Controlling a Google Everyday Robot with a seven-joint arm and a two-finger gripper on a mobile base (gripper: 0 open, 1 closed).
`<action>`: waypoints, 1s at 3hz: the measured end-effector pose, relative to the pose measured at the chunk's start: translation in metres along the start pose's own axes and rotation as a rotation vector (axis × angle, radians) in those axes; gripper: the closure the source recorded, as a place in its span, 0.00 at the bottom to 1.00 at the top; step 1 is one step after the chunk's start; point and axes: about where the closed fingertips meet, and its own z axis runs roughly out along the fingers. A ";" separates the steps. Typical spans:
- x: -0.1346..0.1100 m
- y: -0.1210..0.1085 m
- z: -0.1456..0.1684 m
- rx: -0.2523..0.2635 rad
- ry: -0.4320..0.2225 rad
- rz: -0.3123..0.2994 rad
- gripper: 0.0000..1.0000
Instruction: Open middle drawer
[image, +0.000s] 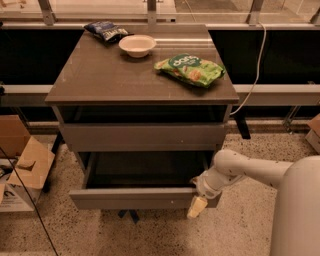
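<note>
The middle drawer (135, 198) is pulled out toward me below the closed upper drawer front (142, 136). Its dark interior (145, 170) shows and looks empty. My gripper (197, 205) is at the right end of the middle drawer's front panel, against its front face and lower edge. My white arm (245, 170) reaches in from the right.
On the cabinet top (100, 75) lie a green chip bag (190, 69), a white bowl (137, 45) and a dark snack bag (105, 30). Cardboard boxes (22, 165) stand on the floor at left. A white cable (255, 75) hangs at right.
</note>
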 end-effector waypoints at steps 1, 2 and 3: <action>0.000 0.000 0.000 0.000 0.000 0.000 0.42; 0.007 0.022 -0.002 -0.025 0.005 0.017 0.73; 0.007 0.022 -0.002 -0.025 0.005 0.017 0.96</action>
